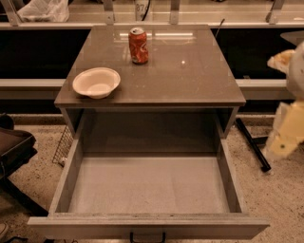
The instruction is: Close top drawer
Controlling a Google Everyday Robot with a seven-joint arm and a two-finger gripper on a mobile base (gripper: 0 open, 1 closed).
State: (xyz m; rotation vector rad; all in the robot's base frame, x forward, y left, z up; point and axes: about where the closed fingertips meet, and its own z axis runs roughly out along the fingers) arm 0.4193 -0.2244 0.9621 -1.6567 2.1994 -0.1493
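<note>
- One drawer is what matters here: the top drawer [95,228] is pulled all the way out toward the camera, and its flat grey front runs along the bottom edge of the shot.
- Small dark handle [147,236] sits dead centre on that front, half cut off by the bottom edge.
- Inside of the drawer is pale grey. Both side walls run back into the cabinet opening, which is shadowy at the back.
- Speckled floor [280,204] shows on either side of the drawer.
- Left side: a dark chair-looking thing [14,147] at the left edge of the view, and a bit of wire grid [64,147] leaning just beside the drawer's left wall.
- Right side: a dark bar [251,144] lies slanted on the floor near the cabinet's right front corner.
- The gripper [284,137] is the pale, blurry shape at the right edge of the view. It's off to the right of the drawer's right wall and well apart from both the drawer and its handle. Honestly can't tell if it's released or clenched, and it's not touching anything I can make out.
- Brown tabletop [190,76] above the opening is glossy.
- White bowl [96,82] stands near the tabletop's front left corner, upright.
- Red soda can [138,45] stands upright about midway between the front and back edges, a little left of centre, well apart from the bowl.
- Way at the back, a crumpled plastic bag [42,9] sits on a ledge in the top left corner of the view.
</note>
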